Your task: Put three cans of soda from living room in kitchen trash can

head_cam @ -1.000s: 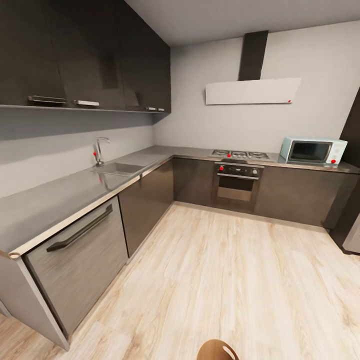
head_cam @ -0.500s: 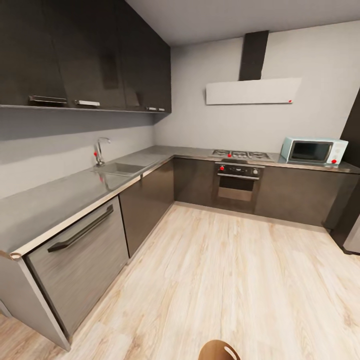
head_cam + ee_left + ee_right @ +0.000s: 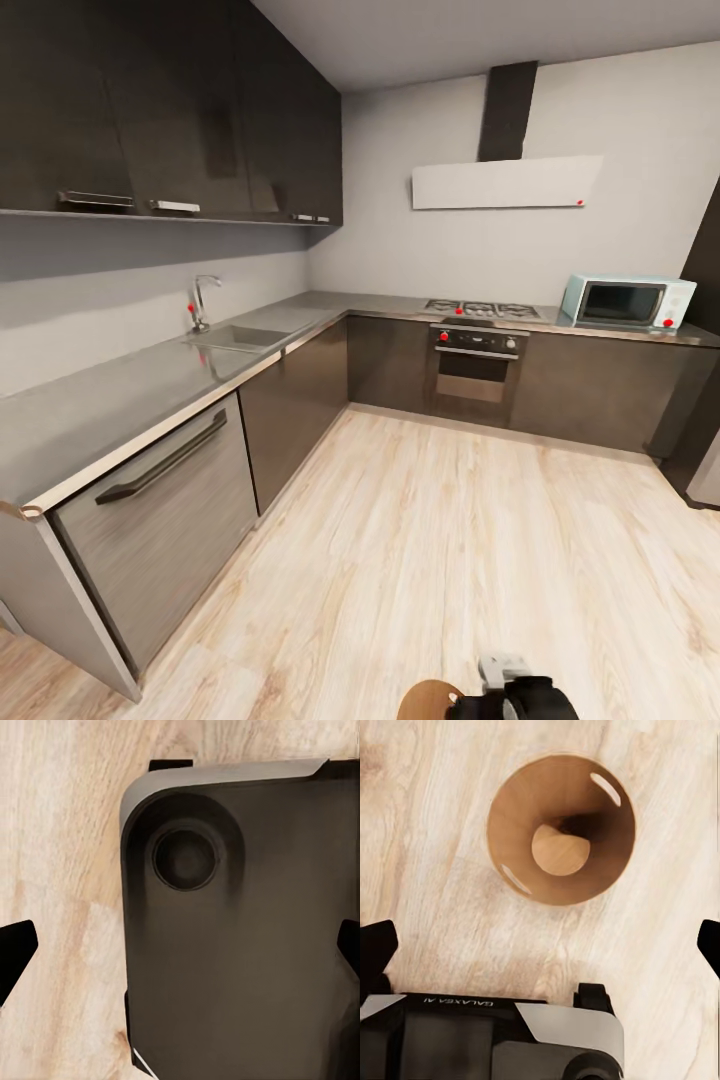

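Observation:
The copper-brown trash can [image 3: 560, 829] stands on the wooden floor and I look straight down into it in the right wrist view; nothing lies inside. My right gripper [image 3: 542, 945] hovers above it, open, its dark fingertips [image 3: 375, 949] spread wide with nothing between them. In the head view the bin's rim [image 3: 425, 700] peeks in at the lower edge, with a dark part of my right arm [image 3: 515, 695] beside it. My left gripper [image 3: 182, 949] is open too, above my own dark base [image 3: 240, 930]. The soda cans are out of view.
The kitchen runs in an L: steel-grey countertop [image 3: 120, 400] with sink [image 3: 235, 337] and tap along the left, a dishwasher front [image 3: 160, 510], oven [image 3: 475, 365] and microwave [image 3: 625, 300] at the back. Pale wooden floor [image 3: 450, 540] stretches between them.
A dark part of my right arm has come into the head view at the lower edge, beside the trash can's rim. The kitchen looks the same.

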Tool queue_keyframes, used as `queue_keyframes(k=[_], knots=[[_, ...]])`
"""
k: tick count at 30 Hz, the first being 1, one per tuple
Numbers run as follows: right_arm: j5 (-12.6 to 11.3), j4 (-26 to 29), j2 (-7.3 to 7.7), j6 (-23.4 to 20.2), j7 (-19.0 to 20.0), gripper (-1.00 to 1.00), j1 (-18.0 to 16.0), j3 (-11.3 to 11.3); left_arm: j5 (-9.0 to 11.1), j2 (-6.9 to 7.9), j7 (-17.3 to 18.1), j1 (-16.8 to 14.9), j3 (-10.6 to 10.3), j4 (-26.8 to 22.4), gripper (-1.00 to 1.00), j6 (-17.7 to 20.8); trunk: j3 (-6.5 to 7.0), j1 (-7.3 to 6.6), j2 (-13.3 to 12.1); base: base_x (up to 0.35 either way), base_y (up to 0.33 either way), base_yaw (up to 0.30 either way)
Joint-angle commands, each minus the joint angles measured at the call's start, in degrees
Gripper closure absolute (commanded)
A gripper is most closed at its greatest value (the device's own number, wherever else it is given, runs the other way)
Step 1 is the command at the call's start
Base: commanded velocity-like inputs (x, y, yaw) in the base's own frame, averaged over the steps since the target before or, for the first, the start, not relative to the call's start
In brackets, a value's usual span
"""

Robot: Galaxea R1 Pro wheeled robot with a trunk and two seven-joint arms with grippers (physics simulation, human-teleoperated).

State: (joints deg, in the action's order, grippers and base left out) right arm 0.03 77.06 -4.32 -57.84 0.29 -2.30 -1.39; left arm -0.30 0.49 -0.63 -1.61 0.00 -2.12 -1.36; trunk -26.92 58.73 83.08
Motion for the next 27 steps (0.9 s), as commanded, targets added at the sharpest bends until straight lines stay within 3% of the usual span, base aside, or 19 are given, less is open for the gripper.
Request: queue_keyframes(k=[1,5,10,19,27], knots=[[0.1,1.1,-0.09,-0.8,0.0,-1.00,-0.1,-0.1,0.0,-0.01,0.0,-0.2,0.0,-0.1,-1.00,0.0,-0.01,0.00,0.0,0.000,0.000,0.000],[0.3,3.0,-0.24,-2.2,-0.2,-1.00,-0.7,-0.4,0.0,0.00,0.0,-0.9,0.0,-0.3,-1.00,0.2,-0.01,0.00,0.0,0.037,0.026,0.000],[0.3,1.6,-0.15,-2.2,-0.6,-1.00,-2.4,-0.3,0.0,-0.05,0.0,-1.2,0.0,-0.5,-1.00,0.1,-0.01,0.00,0.0,0.062,0.044,0.000],[0.3,-5.1,0.10,-1.6,-1.0,-1.00,-5.5,0.0,0.1,-0.05,-0.1,-1.4,0.0,-1.2,-1.00,0.2,-0.01,0.00,0.0,0.065,0.041,0.000],[0.4,-13.6,0.71,2.7,-1.1,-1.00,-8.7,0.3,0.2,0.12,0.0,-1.6,0.0,-4.2,-1.00,0.3,-0.01,0.00,0.0,0.082,0.052,0.000]])
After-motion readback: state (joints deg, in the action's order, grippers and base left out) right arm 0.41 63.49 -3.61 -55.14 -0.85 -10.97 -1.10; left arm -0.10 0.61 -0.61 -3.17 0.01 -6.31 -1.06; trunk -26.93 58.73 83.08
